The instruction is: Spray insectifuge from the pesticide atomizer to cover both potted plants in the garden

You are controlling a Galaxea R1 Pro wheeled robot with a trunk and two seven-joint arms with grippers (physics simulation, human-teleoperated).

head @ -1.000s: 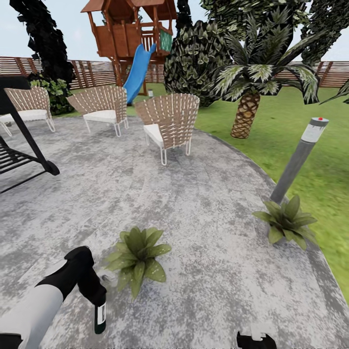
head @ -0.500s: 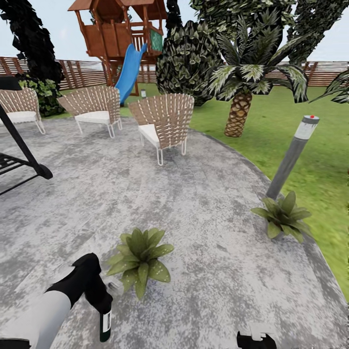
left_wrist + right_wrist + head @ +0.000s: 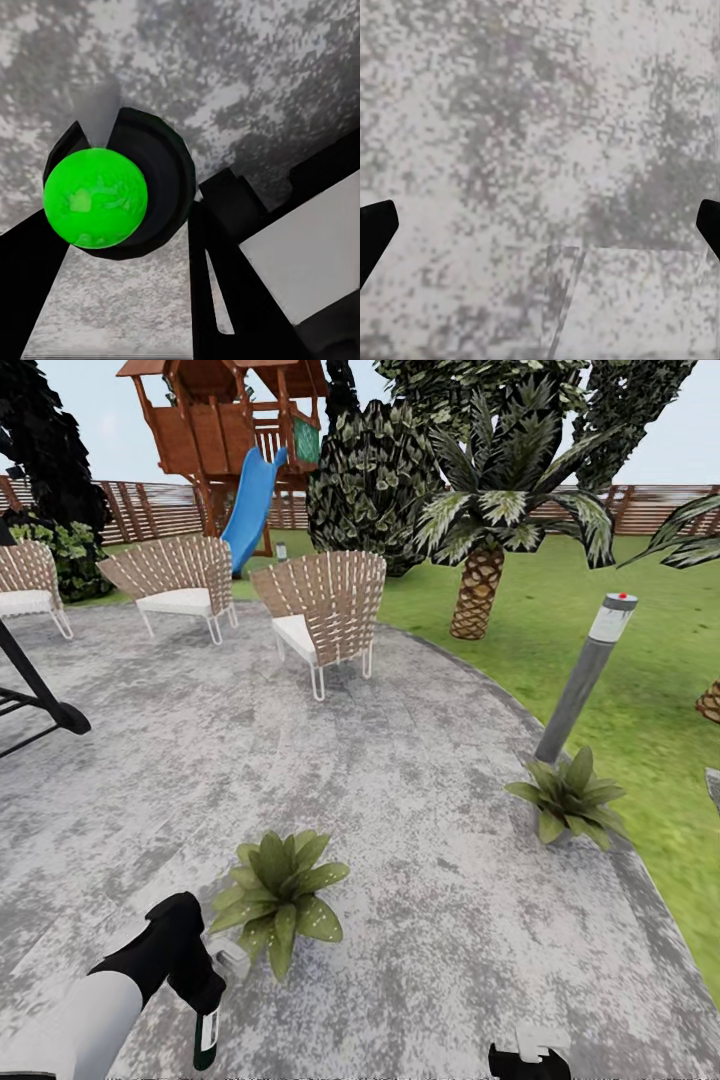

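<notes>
- Head view: left gripper (image 3: 205, 985) pinches the spray bottle (image 3: 206, 1032), hanging base-down beside the nearer potted plant (image 3: 278, 895), presumably so the nozzle faces the leaves. Second potted plant (image 3: 567, 797) sits well apart at the patio (image 3: 400, 760) edge, by a lamp post (image 3: 583, 678). Right gripper (image 3: 530, 1057) low at the frame edge; spread or closed cannot be told here.
- Setting: mottled grey paving, wicker chair (image 3: 322, 611), lawn (image 3: 640, 660), palm (image 3: 478, 588), slatted fence (image 3: 650, 508).
- Left wrist view: dark bottle (image 3: 120, 191) with a bright green round end, clamped between black fingers (image 3: 225, 292) above paving.
- Right wrist view: fingertips (image 3: 375, 236) spread wide, nothing between, over bare paving (image 3: 540, 150).
</notes>
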